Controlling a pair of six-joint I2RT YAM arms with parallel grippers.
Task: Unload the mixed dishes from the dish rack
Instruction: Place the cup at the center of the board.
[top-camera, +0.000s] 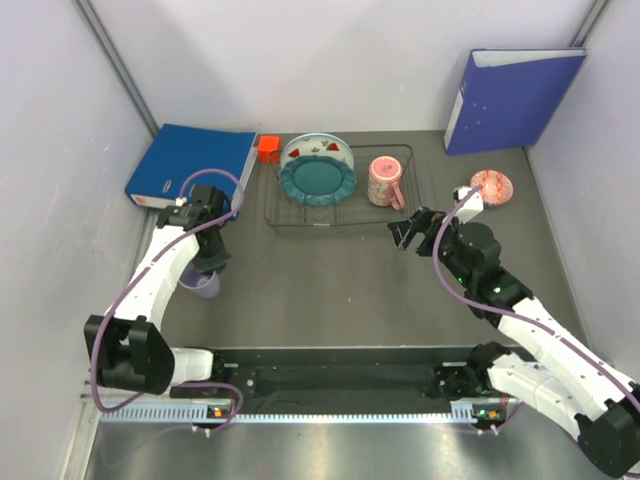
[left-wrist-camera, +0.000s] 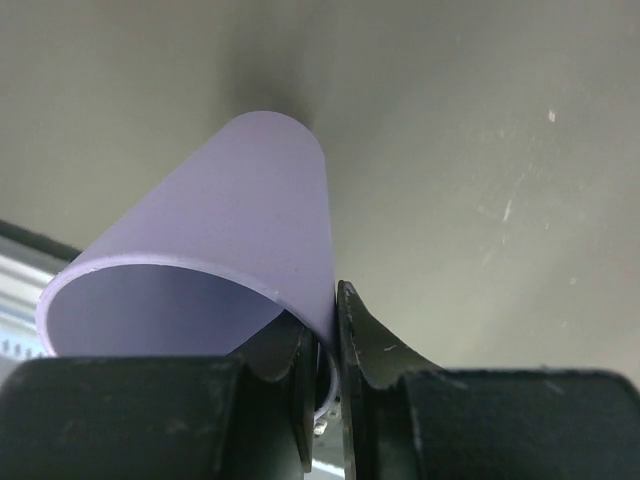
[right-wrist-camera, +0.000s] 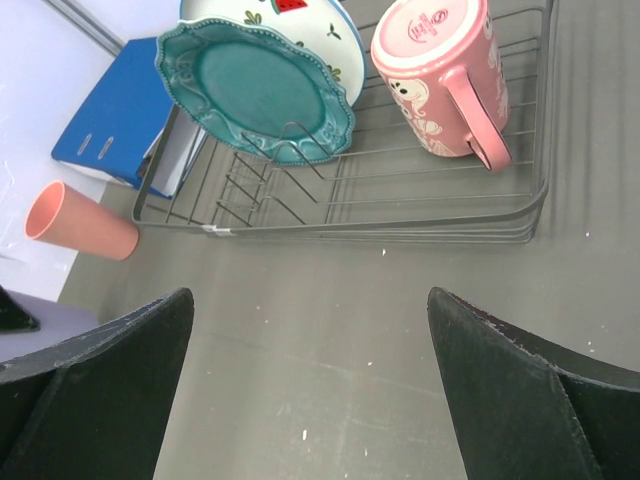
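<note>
The dark wire dish rack (top-camera: 345, 212) holds a teal scalloped plate (top-camera: 318, 180), a white watermelon plate (top-camera: 316, 151) behind it, and a pink patterned mug (top-camera: 385, 182) standing upside down. My left gripper (top-camera: 207, 262) is shut on the rim of the lavender cup (top-camera: 203, 285), one finger inside (left-wrist-camera: 300, 370) and one outside the wall (left-wrist-camera: 240, 220). I cannot tell if its base touches the table. My right gripper (top-camera: 405, 236) is open and empty in front of the rack (right-wrist-camera: 340, 225). A salmon cup (right-wrist-camera: 80, 222) lies left of the rack. The pink bowl (top-camera: 492, 186) sits upright at the right.
A small red cube (top-camera: 268, 148) sits by the rack's back left corner. One blue binder (top-camera: 190, 165) lies flat at the left. Another (top-camera: 510, 95) stands against the back wall. White walls close in both sides.
</note>
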